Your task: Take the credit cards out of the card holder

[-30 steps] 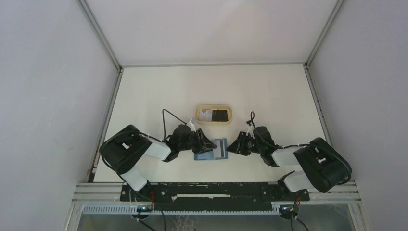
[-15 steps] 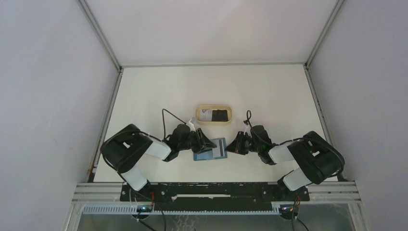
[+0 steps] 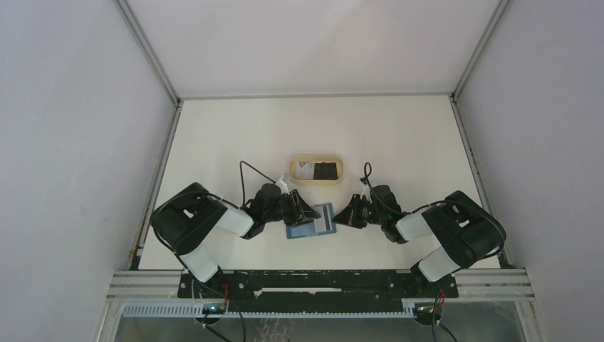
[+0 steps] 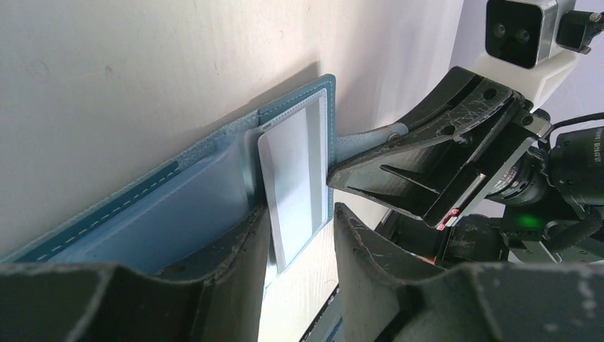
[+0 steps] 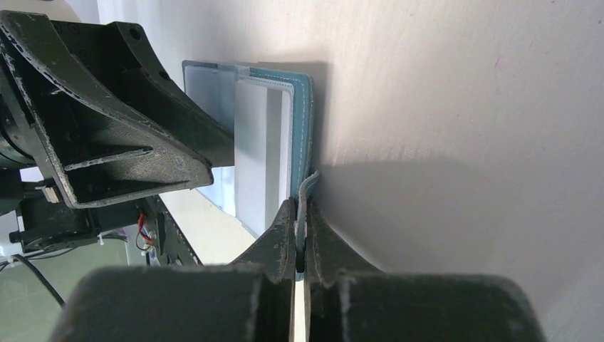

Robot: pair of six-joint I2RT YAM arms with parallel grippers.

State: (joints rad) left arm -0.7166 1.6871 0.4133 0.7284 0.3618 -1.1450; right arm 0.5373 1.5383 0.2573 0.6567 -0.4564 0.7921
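Right hand point(image 5: 299, 211) is pinching the snap tab point(image 5: 308, 187) of the card holder point(image 5: 303, 107); left hand point(image 4: 300, 215), half-open, is straddling a white card point(image 4: 292, 164).

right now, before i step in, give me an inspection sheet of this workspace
surface: white table top
job's things: teal card holder lies open between the arms; a pale card sticks part way out of its pocket; a white card and a black card lie in the tray
clutter: tan oval tray beyond the card holder; nothing else seen
grippers: left gripper open, fingers astride the pale card; right gripper shut on the holder's snap tab
cables: left cable and right cable, black loops above each wrist
surroundings: grey walls; metal rail at the near edge
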